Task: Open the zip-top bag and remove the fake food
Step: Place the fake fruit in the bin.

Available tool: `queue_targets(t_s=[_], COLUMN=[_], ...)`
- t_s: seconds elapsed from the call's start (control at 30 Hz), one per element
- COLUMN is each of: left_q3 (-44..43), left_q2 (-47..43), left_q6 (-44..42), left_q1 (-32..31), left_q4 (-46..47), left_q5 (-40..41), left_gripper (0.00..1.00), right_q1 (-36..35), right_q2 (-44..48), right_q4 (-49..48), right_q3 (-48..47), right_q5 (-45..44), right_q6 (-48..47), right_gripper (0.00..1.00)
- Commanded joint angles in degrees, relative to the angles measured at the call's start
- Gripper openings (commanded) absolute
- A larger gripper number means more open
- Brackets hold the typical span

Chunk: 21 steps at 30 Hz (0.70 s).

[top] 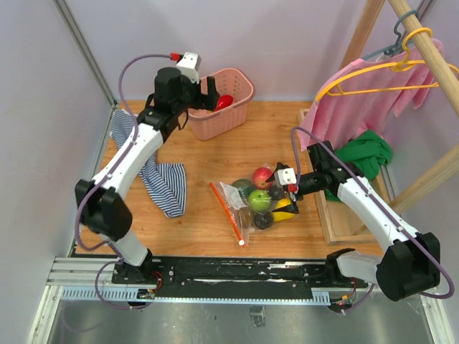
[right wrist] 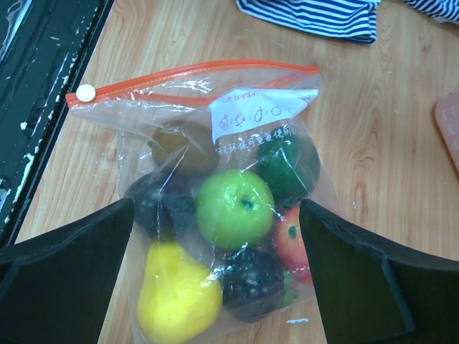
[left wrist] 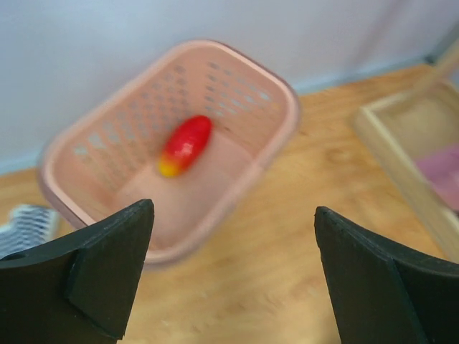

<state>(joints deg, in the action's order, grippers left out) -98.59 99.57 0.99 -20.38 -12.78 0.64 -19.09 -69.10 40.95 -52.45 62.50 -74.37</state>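
The zip-top bag (top: 244, 204) (right wrist: 136, 118) lies on the wooden table with its orange zip strip (right wrist: 193, 72) on the left and white slider (right wrist: 86, 92) toward the front rail. The fake food inside includes a green apple (right wrist: 235, 208), a yellow pear (right wrist: 176, 294), a red apple (right wrist: 294, 244) and dark pieces. My right gripper (top: 287, 195) (right wrist: 215, 240) hovers open over the bag's fruit end, holding nothing. A red-and-yellow piece (left wrist: 185, 145) (top: 224, 102) lies in the pink basket (top: 240, 82) (left wrist: 276, 93). My left gripper (top: 211, 97) (left wrist: 233, 272) is open and empty well above the basket's rim.
A striped cloth (top: 161, 179) lies left of the bag. A pink garment on a yellow hanger (top: 373, 93), a green cloth (top: 366, 154) and a wooden rack base (top: 337, 222) stand at the right. The black rail (top: 237, 271) runs along the front edge.
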Motion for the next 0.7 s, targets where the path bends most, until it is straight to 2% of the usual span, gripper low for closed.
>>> queue_targets(t_s=[0.0,0.13,0.27,0.47,0.67], left_q3=[17.71,33.2,43.67,50.3,55.45], left_q2=[-11.9,-21.13,-27.5,-32.75,-32.9], left_q6=[12.02,21.45,26.84,26.91,26.01], left_q1=[0.24,0.17,0.24,0.25,0.21], left_q4=[10.03,18.62,24.52,25.91,28.4], left_q5=[-16.77,-25.29,-29.62,-33.08,-36.21], left_gripper=[0.96,0.94,0.91,0.9,0.9], right_q1=[1.45,1.51,1.54,1.63,1.62], right_q2=[1.25,1.53,2.81,3.71,3.71], right_q4=[-1.42,-0.24,0.25,0.12,0.18], right_q3=[0.6,0.05,-0.07,0.11,0.15], right_q5=[3.05,2.47,2.39,2.72,2.96], right_q6=[2.96,2.3,1.79,1.69,1.42], right_gripper=[0.99,0.99,0.99,0.99,0.99])
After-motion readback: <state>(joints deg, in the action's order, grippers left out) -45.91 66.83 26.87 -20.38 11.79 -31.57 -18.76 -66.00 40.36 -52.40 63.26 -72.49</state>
